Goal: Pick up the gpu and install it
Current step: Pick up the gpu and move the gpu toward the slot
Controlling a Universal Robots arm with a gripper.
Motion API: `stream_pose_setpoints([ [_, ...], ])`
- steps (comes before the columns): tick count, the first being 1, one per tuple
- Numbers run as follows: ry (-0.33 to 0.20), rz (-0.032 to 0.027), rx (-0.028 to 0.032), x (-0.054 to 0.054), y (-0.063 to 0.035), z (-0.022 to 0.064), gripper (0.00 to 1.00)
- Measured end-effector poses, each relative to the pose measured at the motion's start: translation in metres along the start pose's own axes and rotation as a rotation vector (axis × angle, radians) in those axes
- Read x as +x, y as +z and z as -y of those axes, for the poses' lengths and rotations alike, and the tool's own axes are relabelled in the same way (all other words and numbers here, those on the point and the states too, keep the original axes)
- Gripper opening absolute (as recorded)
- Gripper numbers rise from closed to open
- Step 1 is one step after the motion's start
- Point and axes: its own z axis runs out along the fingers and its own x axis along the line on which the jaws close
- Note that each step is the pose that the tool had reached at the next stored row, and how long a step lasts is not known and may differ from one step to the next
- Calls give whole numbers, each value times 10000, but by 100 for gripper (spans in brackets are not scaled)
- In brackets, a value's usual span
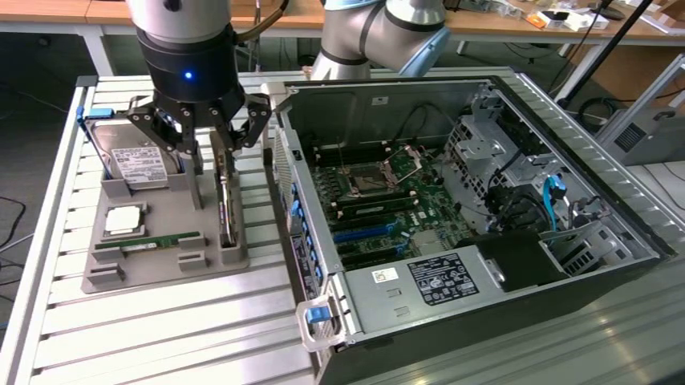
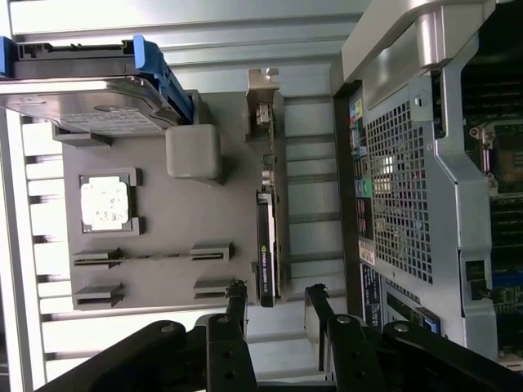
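The gripper (image 1: pixel 212 140) hung, fingers apart, just over the gpu (image 1: pixel 227 200) standing on edge in the gray tray (image 1: pixel 160 269), on the exterior view's left of the computer case (image 1: pixel 407 100).

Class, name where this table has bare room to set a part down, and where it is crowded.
Free: table slats between tray and near edge. Crowded: the gap between tray and computer case, with the gripper over the card.
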Motion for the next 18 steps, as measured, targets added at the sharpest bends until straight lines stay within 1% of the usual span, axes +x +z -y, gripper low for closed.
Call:
stream_pose_setpoints([
  [18, 0, 1, 11, 1, 47, 2, 42],
])
